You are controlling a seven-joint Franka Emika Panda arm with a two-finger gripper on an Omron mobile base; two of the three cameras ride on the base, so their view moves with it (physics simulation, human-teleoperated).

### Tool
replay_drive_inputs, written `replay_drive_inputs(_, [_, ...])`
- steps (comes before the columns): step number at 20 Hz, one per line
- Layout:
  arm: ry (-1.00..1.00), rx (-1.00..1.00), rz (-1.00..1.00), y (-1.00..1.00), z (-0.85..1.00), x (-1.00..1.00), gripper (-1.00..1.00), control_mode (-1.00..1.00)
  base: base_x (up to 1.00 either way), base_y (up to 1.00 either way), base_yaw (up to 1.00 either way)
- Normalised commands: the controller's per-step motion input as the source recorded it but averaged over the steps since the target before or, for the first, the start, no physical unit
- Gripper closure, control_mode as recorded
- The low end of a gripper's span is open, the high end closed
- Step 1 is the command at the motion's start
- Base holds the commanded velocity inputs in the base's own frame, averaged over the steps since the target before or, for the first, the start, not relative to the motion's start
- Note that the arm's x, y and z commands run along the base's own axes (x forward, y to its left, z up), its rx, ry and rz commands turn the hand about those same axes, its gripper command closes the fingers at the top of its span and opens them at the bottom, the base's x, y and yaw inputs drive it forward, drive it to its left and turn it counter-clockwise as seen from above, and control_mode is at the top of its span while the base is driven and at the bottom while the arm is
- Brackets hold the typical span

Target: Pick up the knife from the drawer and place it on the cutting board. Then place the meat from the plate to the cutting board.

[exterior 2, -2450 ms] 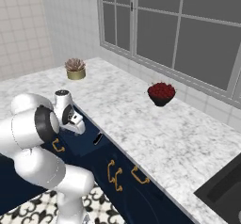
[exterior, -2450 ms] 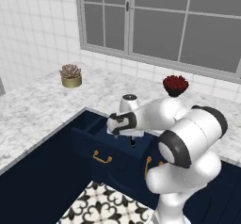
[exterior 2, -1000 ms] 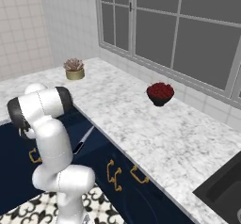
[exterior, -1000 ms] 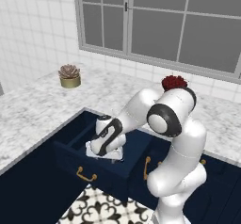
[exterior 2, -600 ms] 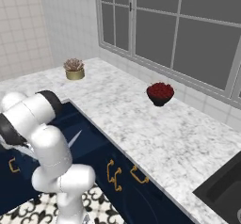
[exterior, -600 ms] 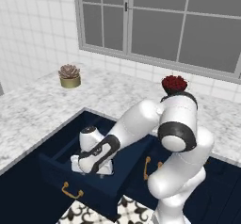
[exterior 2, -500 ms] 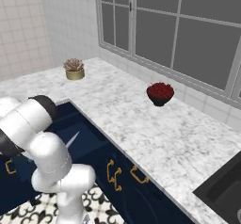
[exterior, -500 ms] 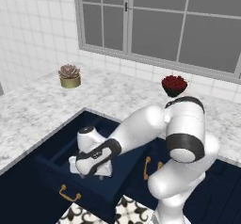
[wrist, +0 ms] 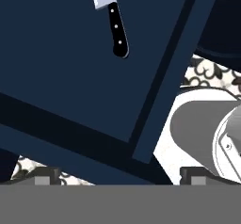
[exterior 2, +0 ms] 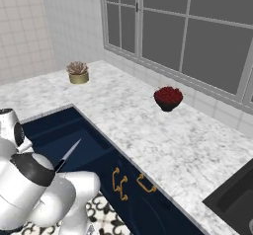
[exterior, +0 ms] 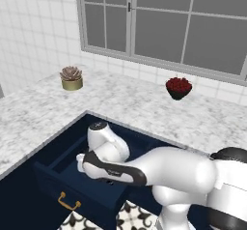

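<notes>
The drawer (exterior: pixel 58 176) stands pulled out, navy with a brass handle on its front. On its floor lies the knife (wrist: pixel 116 26), black handle toward me, silver blade running off the top of the hand view. Its blade also glints in the drawer (exterior 2: pixel 59 135) as a pale sliver, the knife (exterior 2: pixel 69 155). My gripper (wrist: pixel 120 175) hovers over the drawer's near part, open wide, with nothing between its fingertips (wrist: pixel 47 173), well short of the knife. My arm leans low over the drawer and covers the hand in the left base view. The cutting board, the plate and the meat are out of view.
A potted succulent (exterior: pixel 71 78) and a bowl of red fruit (exterior: pixel 178 86) stand on the marble counter (exterior: pixel 135 103) below the window. Brass cabinet handles (exterior 2: pixel 121 183) lie right of the drawer. A sink corner (exterior 2: pixel 237 199) shows at far right. Patterned floor tiles lie below.
The drawer has slid further out toward me. My arm has bent lower and further left, down over the drawer. The gripper has stayed open.
</notes>
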Motion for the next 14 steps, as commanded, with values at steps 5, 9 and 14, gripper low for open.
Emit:
replay_drive_inputs(5, [0.01,0.00,0.10,-0.54,0.09,0.42,-1.00,-1.00,0.00,0.00,0.00])
replay_drive_inputs(9, [0.13,0.00,0.15,-0.22,0.00,0.54,-1.00,-1.00,0.00,0.00,0.00])
replay_drive_inputs(14, [0.17,-0.02,0.21,-0.01,-0.08,0.44,-1.00,-1.00,0.00,0.00,0.00])
